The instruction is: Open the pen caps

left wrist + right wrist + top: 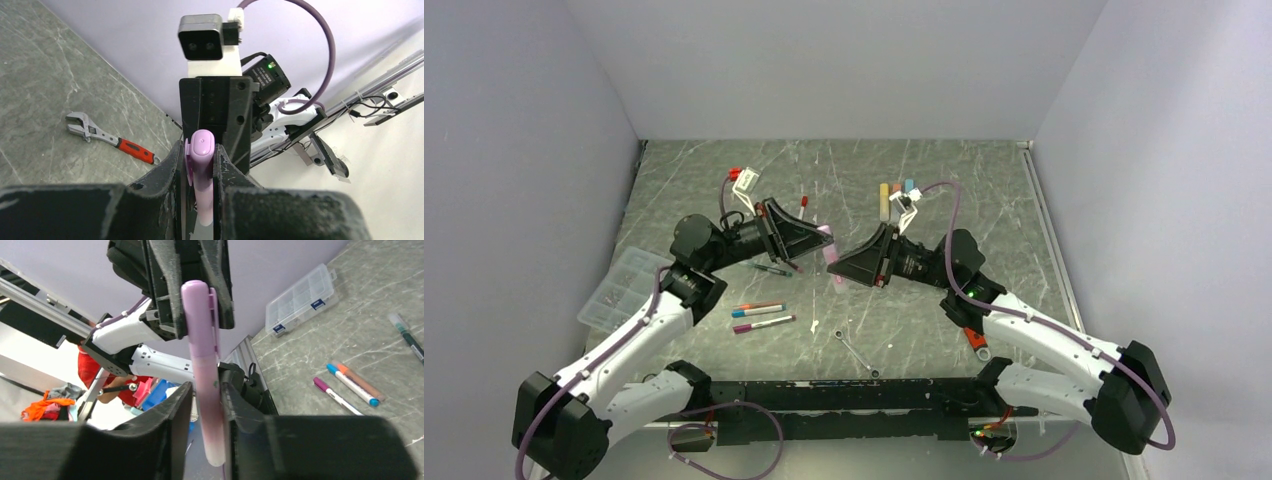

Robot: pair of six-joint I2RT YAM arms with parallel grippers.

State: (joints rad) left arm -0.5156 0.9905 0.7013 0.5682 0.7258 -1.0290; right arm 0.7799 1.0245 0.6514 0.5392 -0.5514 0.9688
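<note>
The left jaws are clamping on the lilac cap (pixel 202 150) of a pink highlighter (pixel 207 405), holding it above the surface (pixel 904 320). Its barrel is sitting between the right jaws, touching one side; whether they are gripping cannot be told.

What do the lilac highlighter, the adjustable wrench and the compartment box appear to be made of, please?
Highlighter: smooth plastic; its cap is opaque lilac with a soft sheen, the body paler and slightly translucent.
Wrench: bare silvery metal head, probably steel; the red handle looks like a rubber or plastic coating.
Compartment box: clear hard plastic, since the dividers show through the lid.
</note>
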